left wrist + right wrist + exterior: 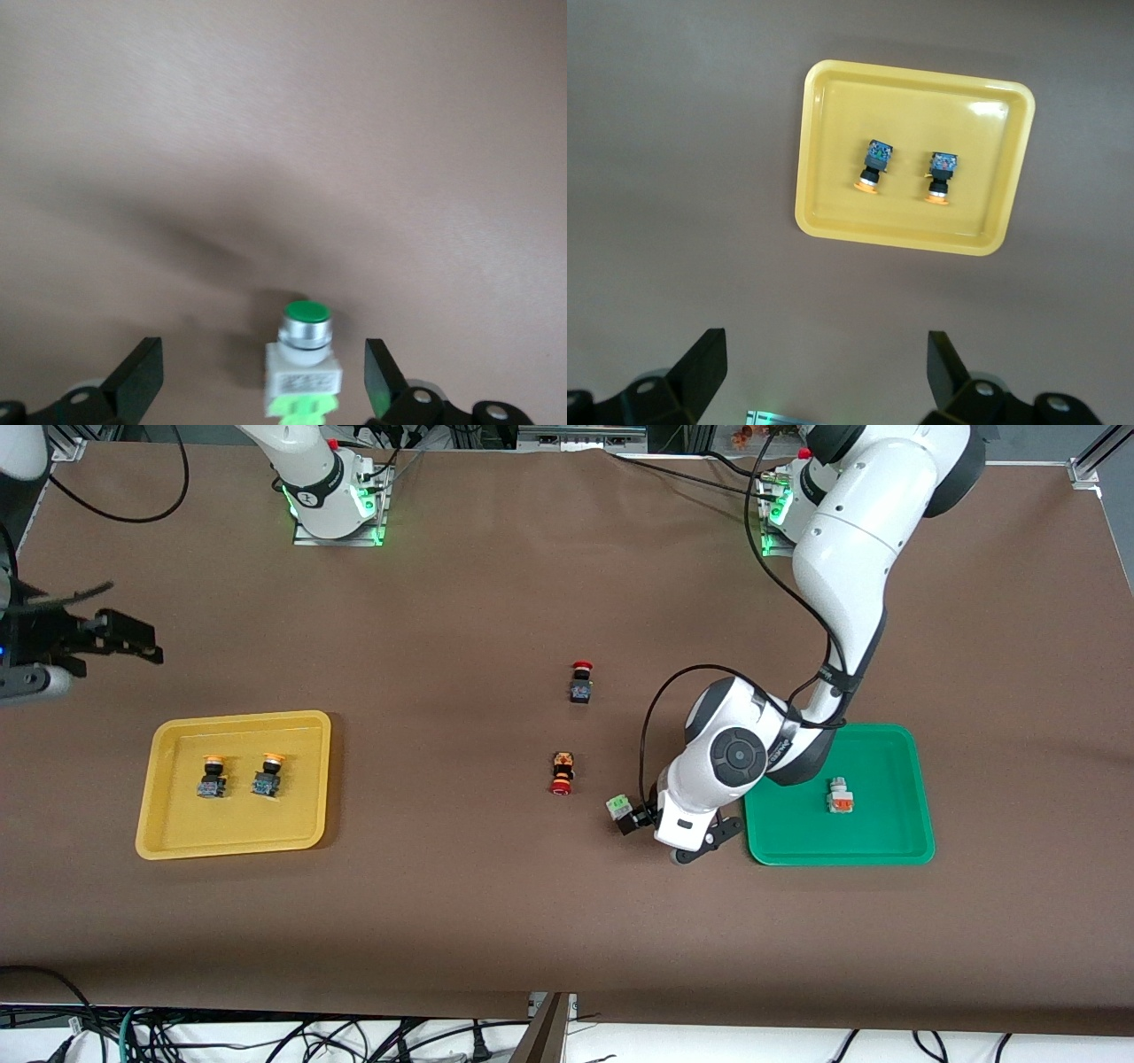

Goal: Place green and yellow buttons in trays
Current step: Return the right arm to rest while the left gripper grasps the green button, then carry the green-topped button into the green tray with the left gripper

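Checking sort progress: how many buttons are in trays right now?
3. Two yellow-capped buttons lie side by side in the yellow tray; one white-bodied button lies in the green tray.

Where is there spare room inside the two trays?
The green tray is mostly bare; one white button lies mid-tray. In the yellow tray, two yellow buttons sit side by side; the strip nearer the camera is free.

Two trays (168,779), four task buttons (213,775), two red-capped buttons (562,772), apparently.
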